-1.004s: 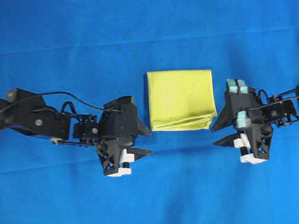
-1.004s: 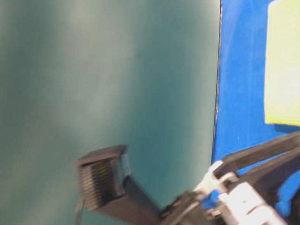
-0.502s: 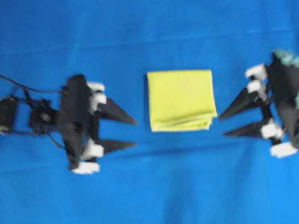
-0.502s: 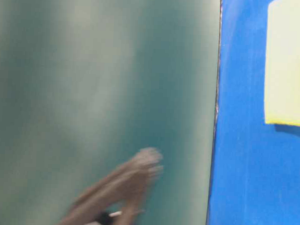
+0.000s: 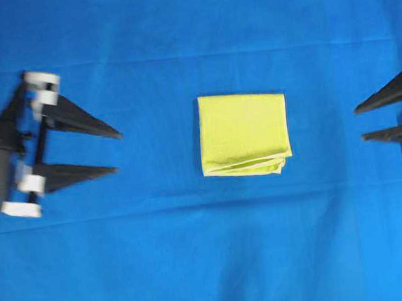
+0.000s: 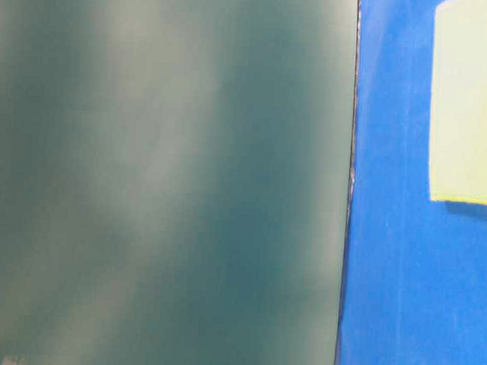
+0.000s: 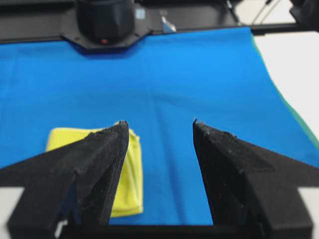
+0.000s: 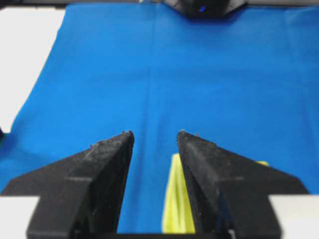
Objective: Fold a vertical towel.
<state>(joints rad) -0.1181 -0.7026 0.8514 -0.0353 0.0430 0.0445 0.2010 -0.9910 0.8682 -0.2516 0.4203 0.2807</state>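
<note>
The yellow towel (image 5: 243,134) lies folded into a near-square on the blue sheet, its layered edges along the near side. Nothing touches it. My left gripper (image 5: 118,152) hangs far to its left, open and empty, fingers pointing toward it. My right gripper (image 5: 359,124) sits at the right edge, also open and empty. In the left wrist view the towel (image 7: 132,174) shows behind the left finger, well beyond the open left gripper (image 7: 159,123). In the right wrist view a strip of towel (image 8: 178,199) shows between the spread fingers of the right gripper (image 8: 155,133). The table-level view catches one towel corner (image 6: 469,103).
The blue sheet (image 5: 209,248) covers most of the work surface, with faint creases. A green wall (image 6: 163,179) fills most of the table-level view. Bare white table (image 7: 294,74) shows past the sheet's edge. An arm base (image 7: 104,20) stands at the far side.
Both arms have drawn back outward from beside the towel, left to the left edge and right to the right edge. The towel has not moved. Both grippers stay open.
</note>
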